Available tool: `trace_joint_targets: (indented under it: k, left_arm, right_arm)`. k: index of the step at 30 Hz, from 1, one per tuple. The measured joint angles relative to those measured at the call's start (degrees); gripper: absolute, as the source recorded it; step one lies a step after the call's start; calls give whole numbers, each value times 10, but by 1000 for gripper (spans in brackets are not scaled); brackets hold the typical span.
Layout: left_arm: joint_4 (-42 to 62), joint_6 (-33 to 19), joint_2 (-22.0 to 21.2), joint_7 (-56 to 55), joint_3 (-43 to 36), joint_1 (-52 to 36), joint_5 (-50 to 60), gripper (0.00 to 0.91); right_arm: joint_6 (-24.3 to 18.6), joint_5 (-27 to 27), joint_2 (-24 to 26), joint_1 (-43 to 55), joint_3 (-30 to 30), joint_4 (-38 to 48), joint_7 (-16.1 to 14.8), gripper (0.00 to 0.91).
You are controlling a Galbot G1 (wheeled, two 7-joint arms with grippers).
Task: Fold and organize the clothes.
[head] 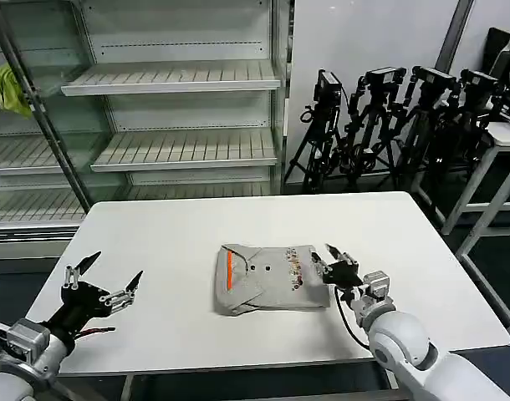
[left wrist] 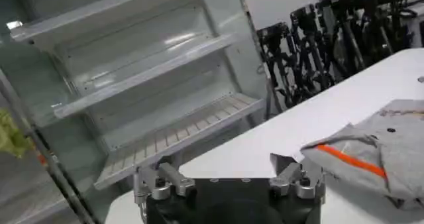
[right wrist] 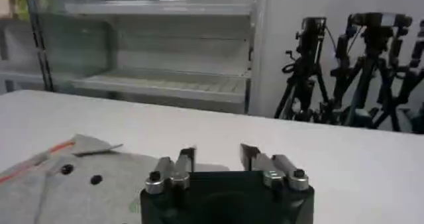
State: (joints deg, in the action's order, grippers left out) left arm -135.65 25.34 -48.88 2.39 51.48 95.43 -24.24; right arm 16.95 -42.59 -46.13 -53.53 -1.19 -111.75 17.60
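Grey shirt folded mid-table, both tools apart and free

Grey short-sleeved shirt (head: pixel 270 280) lies as a compact folded packet in the middle of the white table (head: pixel 188 242), orange-red strip (head: pixel 230 271) along its left side, small dark buttons (head: pixel 267 269) and a multicoloured chest print (head: pixel 296 271) facing up. Fold is uneven: a flap sticks out at the near left corner and edges don't line up.

Right tool (head: pixel 334 261) sits at the shirt's right edge, low over the table, fingers apart, nothing between them; whether it touches the fabric can't be told. Right wrist view shows the same: fingers spread, shirt corner with buttons (right wrist: pixel 81 173) just beside it. Left tool (head: pixel 104 279) hovers well apart from the shirt, over the table's left part, fingers spread wide and empty; left wrist view has the shirt (left wrist: pixel 377 158) ahead of it.

Judgement: folding looks done; step in hand is probably drawing the arms back. To do such a fold well, pinch only the top layer at the right edge, lift low, carry straight across so edges meet, and let the left tool pin the strip side so the packet doesn't slide.

Behind the table: empty metal shelving (head: pixel 171 79) with a yellow-green cloth (head: pixel 10 88), and black tripods (head: pixel 389 117) to the right.
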Motion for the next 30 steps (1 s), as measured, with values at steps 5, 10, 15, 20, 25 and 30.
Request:
trace_joint_targets:
  k: [5,10,15,20,25,30]
  left_arm:
    - [0,-5,-5,-2,-5,-10,-8,907]
    - [4,-26,-12,-1,-3,-27,-40,907]
    - [14,-52,-30,17,2,-61,-81,907]
    - [28,-83,-54,34,-4,-103,-103,907]
    - [44,-111,-75,51,-3,-138,-91,907]
    - [60,-136,-92,71,-8,-170,-81,907]
  right_arm:
    - [-1,24,11,-11,-16,-11,7,907]
    - [-6,56,14,-31,-54,-39,12,907]
    - [-8,96,22,-63,-130,-85,7,907]
    - [-15,128,19,-112,-223,-130,-1,907]
    - [-27,161,-2,-175,-316,-167,-14,907]
    - [-46,201,-30,-216,-377,-184,-36,907]
